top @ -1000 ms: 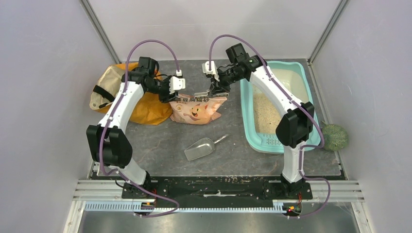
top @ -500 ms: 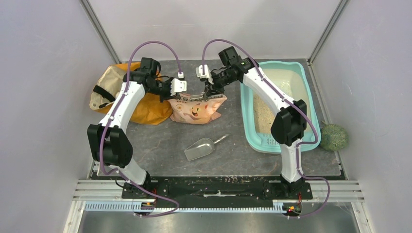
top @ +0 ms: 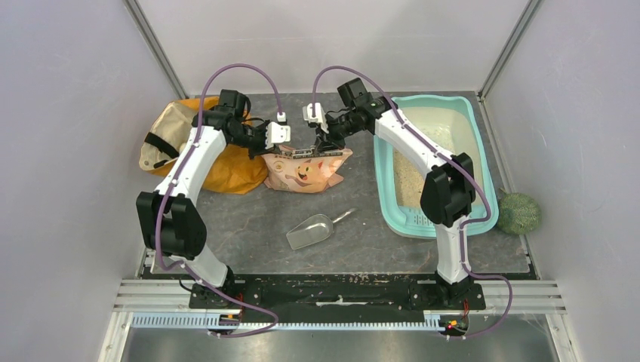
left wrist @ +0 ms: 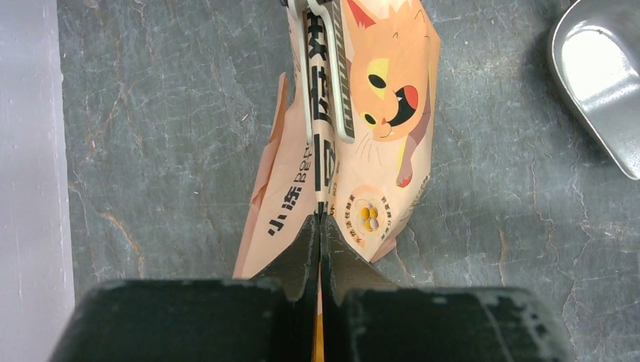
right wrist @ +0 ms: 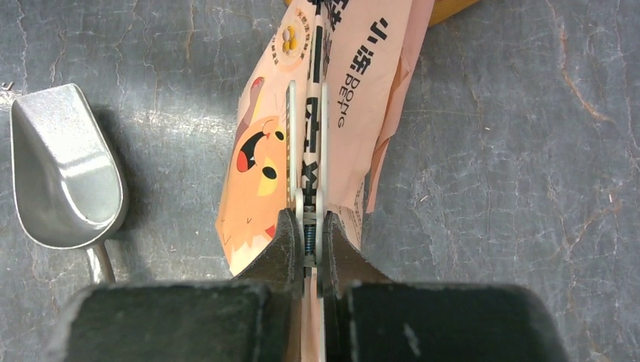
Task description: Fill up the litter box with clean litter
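Observation:
The peach-pink litter pouch (top: 306, 172) stands on the table between both arms, its top edge held up. A white spring clip (right wrist: 306, 151) runs along that top edge. My left gripper (left wrist: 320, 222) is shut on the left end of the pouch's top edge (left wrist: 329, 143). At the other end, my right gripper (right wrist: 306, 222) is shut on the clip. The teal litter box (top: 430, 100) lies to the right, with pale clean litter (top: 411, 177) spread inside. In the top view the left gripper (top: 283, 148) and right gripper (top: 326, 145) face each other over the pouch.
A silver metal scoop (top: 311, 231) lies in front of the pouch, nearer the arm bases. An orange fabric bag (top: 226, 170) sits left of the pouch, behind the left arm. A green ball (top: 519, 213) rests outside the box at the right wall.
The left gripper has closed onto the pouch's top edge. The right gripper, holding the clip, has moved a little to the left, but the pouch top has stayed almost in place.

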